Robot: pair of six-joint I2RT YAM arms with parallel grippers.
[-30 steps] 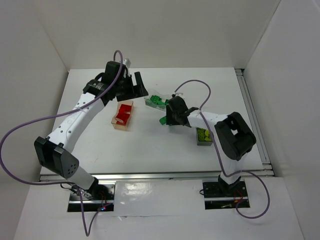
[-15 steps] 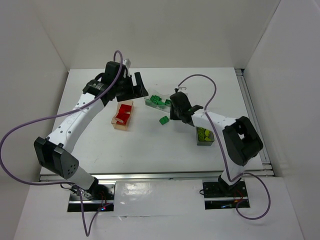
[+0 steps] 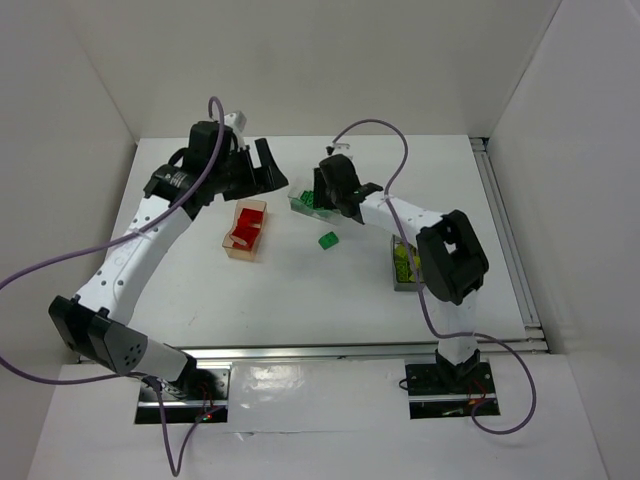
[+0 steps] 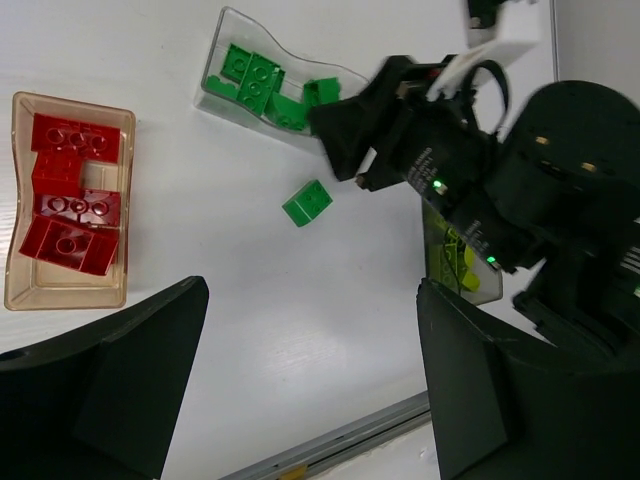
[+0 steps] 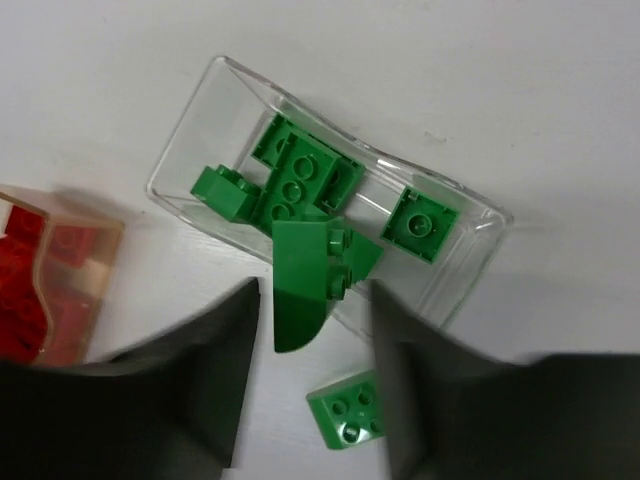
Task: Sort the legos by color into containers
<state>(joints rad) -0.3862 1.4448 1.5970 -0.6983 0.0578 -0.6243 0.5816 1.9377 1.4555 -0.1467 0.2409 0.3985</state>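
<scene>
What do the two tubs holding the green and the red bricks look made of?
Clear tub: thin, glossy transparent plastic, it seems; the table shows through its walls and highlights run along the rim. Tan tub: translucent tinted plastic, likely; red bricks show through its sides.

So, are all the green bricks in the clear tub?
No, one green brick lies on the table outside the clear tub.

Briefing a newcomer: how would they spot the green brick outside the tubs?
Find the clear tub of green bricks mid-table. Just nearer the arm bases, one loose green brick lies on the tabletop, the only lego resting outside a tub.
</scene>
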